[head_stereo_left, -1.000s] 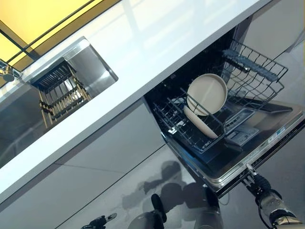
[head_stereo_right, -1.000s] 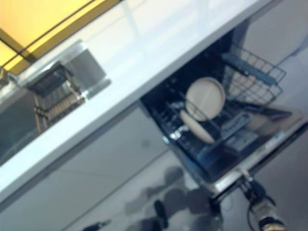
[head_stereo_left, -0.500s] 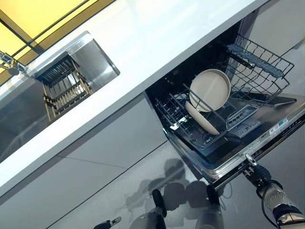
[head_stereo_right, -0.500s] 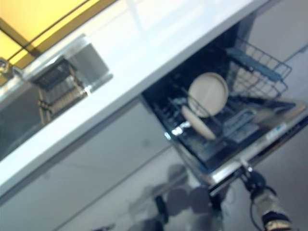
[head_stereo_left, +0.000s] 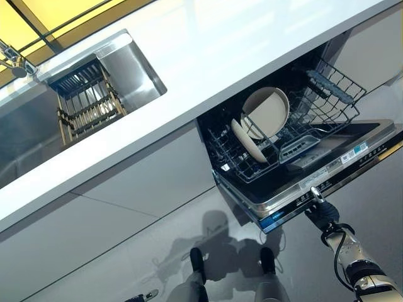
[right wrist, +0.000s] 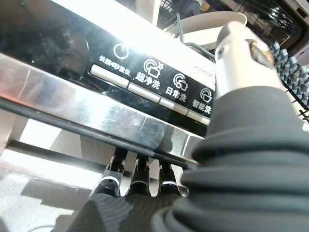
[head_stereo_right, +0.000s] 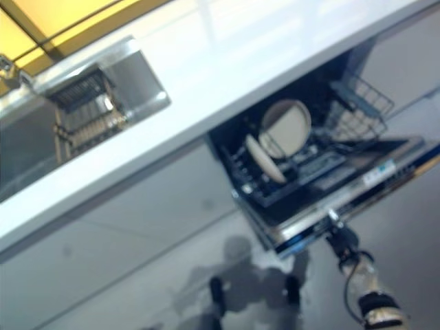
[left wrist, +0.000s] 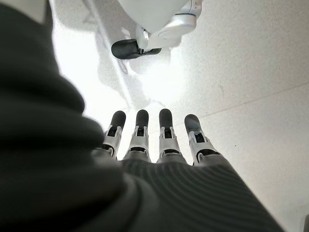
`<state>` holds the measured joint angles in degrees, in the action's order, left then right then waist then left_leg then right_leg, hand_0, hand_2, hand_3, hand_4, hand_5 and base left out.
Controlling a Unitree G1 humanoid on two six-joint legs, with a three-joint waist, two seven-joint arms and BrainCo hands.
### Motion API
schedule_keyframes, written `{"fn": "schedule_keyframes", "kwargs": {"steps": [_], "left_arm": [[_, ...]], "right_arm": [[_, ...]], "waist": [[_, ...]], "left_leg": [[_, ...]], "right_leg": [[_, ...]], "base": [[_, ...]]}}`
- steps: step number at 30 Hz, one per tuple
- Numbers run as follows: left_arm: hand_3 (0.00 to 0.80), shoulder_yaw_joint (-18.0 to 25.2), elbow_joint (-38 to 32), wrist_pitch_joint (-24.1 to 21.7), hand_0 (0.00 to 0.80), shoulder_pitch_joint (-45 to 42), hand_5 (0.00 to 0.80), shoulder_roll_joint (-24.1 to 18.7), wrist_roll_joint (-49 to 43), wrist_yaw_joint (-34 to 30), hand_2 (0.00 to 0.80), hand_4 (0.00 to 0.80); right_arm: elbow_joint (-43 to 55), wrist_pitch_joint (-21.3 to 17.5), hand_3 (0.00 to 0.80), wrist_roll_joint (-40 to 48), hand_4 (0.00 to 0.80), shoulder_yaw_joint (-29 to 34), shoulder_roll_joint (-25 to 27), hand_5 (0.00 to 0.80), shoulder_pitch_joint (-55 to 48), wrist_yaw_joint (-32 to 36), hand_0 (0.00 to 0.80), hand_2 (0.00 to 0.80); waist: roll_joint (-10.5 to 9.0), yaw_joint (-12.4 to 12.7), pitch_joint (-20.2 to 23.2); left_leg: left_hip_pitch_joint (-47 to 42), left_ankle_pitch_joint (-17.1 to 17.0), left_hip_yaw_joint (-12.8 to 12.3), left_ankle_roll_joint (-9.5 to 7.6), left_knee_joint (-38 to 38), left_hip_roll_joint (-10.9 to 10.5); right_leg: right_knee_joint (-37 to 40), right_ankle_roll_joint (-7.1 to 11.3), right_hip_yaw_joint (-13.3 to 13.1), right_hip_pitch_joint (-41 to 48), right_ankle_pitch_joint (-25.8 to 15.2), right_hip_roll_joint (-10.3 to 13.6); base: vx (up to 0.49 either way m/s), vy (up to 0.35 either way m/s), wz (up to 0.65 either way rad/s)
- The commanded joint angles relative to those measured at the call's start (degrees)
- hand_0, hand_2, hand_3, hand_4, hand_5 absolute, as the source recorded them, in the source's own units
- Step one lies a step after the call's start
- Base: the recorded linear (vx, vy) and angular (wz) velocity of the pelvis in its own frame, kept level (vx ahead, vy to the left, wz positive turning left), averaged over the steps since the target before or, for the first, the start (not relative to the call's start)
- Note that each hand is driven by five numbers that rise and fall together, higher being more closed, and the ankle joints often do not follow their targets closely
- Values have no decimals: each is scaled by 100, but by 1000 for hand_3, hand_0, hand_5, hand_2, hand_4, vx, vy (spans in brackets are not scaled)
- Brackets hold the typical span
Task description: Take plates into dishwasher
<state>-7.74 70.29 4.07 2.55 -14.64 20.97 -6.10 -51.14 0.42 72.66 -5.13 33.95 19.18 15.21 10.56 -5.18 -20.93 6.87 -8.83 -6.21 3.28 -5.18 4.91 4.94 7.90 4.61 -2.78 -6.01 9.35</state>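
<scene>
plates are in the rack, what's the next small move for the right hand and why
Probably lift the dishwasher door toward shut: both plates already stand in the lower rack, and the right hand sits at the door's front edge, fingers tucked under it. The left hand hangs idle.

- The right arm enters the left eye view from about 5 o'clock and reaches up toward 11 o'clock.
- The right hand [head_stereo_left: 322, 214] sits at the end of that arm under its dark ribbed cover, pressed against the front edge of the dishwasher door [head_stereo_left: 327, 182].
- In the right wrist view its fingers [right wrist: 137, 176] run straight up under the door's metal lip, where their tips are hidden; the thumb [right wrist: 236, 58] lies over the door's top face.
- The left hand [left wrist: 159, 159] shows in its own wrist view and at the bottom edge of the left eye view, hanging above the floor.
- Its fingers [left wrist: 165, 130] are straight, side by side, dark tips free, touching nothing.
</scene>
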Motion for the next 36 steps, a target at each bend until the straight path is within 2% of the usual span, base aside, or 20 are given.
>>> {"fn": "schedule_keyframes", "kwargs": {"steps": [1,13,20,28,32,36], "left_arm": [[0,-295,-7,-51,0,195,0,-521,-131,109,0,0],[0,-230,129,-248,0,121,0,-537,-274,140,0,0],[0,-170,110,-157,0,17,0,-548,-220,228,0,0],[0,-100,95,-99,0,-103,0,-669,-133,297,0,0],[0,-57,125,-75,0,-117,0,-771,-155,299,0,0],[0,-96,216,-133,0,-165,0,-802,-227,237,0,0]], "right_arm": [[578,-708,0,-238,0,-88,-258,0,2700,885,0,0],[206,-652,0,-471,0,50,-159,0,2549,1157,0,0],[156,-615,0,-600,0,126,-8,0,2628,1240,0,0],[172,-673,0,-515,0,-77,275,0,3207,981,0,0],[336,-823,0,-497,0,-286,448,0,3725,544,0,0],[296,-646,0,-604,0,-318,601,0,3796,434,0,0]], "waist": [[-309,632,503],[-495,682,760],[-572,752,900],[-660,902,1015],[-771,1010,1092],[-829,1041,1174]], "left_leg": [[-272,865,-215,-249,413,-300],[-486,803,-101,-234,144,-294],[-593,824,23,-229,141,-302],[-670,775,218,-195,18,-313],[-625,752,276,-147,18,-277],[-631,749,297,-130,18,-265]], "right_leg": [[-554,-418,316,-246,582,-233],[-331,-414,357,-35,520,-314],[-280,-435,361,131,541,-353],[-146,-445,486,332,540,-401],[-148,-455,657,397,584,-420],[-119,-447,772,462,597,-410]], "base": [[-2,-45,9],[-2,-11,3],[31,-18,6],[40,-30,7],[46,-41,18],[55,-8,38]]}}
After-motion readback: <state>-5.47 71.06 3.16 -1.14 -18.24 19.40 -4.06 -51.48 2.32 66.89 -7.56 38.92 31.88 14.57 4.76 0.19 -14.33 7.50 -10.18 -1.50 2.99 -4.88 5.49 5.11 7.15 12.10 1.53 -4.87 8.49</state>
